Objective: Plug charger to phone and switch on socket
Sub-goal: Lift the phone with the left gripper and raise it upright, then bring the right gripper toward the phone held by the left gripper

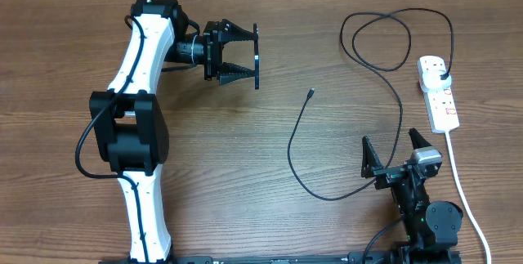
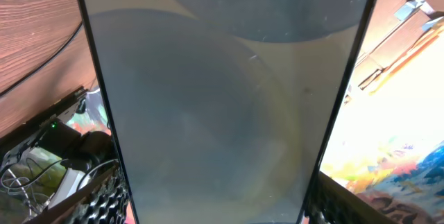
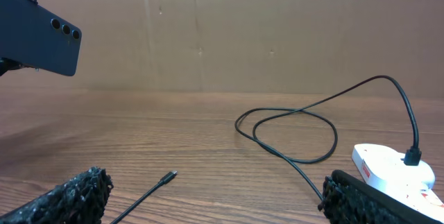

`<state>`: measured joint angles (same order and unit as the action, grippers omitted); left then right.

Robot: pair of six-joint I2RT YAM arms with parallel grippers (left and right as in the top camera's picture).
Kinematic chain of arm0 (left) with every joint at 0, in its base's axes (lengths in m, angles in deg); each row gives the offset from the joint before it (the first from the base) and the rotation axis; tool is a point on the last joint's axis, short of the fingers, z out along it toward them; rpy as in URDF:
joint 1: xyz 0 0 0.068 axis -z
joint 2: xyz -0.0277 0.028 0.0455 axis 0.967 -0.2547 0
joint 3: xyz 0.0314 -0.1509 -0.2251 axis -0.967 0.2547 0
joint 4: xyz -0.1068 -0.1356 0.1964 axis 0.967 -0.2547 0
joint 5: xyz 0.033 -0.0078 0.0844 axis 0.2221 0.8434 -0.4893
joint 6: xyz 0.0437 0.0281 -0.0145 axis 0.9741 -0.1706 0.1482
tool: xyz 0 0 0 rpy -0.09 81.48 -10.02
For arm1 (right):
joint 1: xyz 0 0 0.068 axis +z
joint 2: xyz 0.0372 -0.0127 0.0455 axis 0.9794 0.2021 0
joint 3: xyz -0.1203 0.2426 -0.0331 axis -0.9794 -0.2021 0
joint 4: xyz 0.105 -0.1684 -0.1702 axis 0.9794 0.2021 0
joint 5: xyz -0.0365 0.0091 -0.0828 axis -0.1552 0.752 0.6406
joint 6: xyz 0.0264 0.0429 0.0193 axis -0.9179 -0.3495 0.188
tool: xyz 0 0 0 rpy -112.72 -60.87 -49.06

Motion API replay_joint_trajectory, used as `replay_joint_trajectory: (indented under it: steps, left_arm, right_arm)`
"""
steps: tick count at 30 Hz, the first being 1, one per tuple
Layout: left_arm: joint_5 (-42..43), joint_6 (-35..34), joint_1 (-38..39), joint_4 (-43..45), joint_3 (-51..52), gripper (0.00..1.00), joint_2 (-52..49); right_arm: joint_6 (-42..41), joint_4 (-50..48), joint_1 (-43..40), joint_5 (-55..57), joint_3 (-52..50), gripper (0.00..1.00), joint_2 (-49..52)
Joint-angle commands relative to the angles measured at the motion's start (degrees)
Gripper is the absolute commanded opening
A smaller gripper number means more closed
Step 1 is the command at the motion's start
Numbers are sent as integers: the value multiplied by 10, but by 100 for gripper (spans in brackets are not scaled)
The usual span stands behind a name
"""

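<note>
From overhead we look straight down on the whole table (image 1: 245,223), far enough back to take in both arms. Our left wrist view sits so close to the phone (image 2: 222,113) that it fills the frame. Our right wrist view lies low over the wood, facing level toward the back wall. With the overhead it shares the charger (image 3: 413,157), the socket (image 3: 388,170) and the distant phone.

Wood-grain table (image 1: 245,215) backed by a brown cardboard wall (image 3: 277,30).
</note>
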<state>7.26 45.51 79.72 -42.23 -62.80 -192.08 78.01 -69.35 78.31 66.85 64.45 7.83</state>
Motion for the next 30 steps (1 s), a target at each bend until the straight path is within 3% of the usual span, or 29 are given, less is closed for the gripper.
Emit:
replay_joint_trajectory:
  steps: [1, 15, 16, 18, 20, 21, 23, 28, 30]
  left_arm:
    - [31, 12, 0, -2, -16, 67, -1]
    - [31, 16, 0, -2, -16, 67, -1]
    - [32, 16, 0, -2, -16, 67, -1]
    - [31, 16, 0, -2, -16, 68, -1]
    - [31, 16, 0, -2, -16, 67, -1]
    - [31, 16, 0, -2, -16, 67, -1]
    - [31, 15, 0, -2, -16, 67, -1]
    - [31, 15, 0, -2, -16, 67, -1]
    - [31, 16, 0, -2, -16, 67, -1]
  right_arm:
    - [2, -3, -4, 3, -6, 100, -5]
    - [1, -19, -4, 2, -6, 100, -5]
    - [-16, -37, -4, -23, -6, 100, -5]
    - [-127, -53, -3, -168, -6, 100, -5]
    - [-257, -179, -3, -259, -6, 100, -3]
    - [-284, -233, -3, -282, 0, 100, 2]
    - [-277, -178, -3, -291, 61, 100, 38]
    - [-116, 191, -3, -299, 356, 100, 309]
    - [-104, 247, -3, -338, 435, 100, 401]
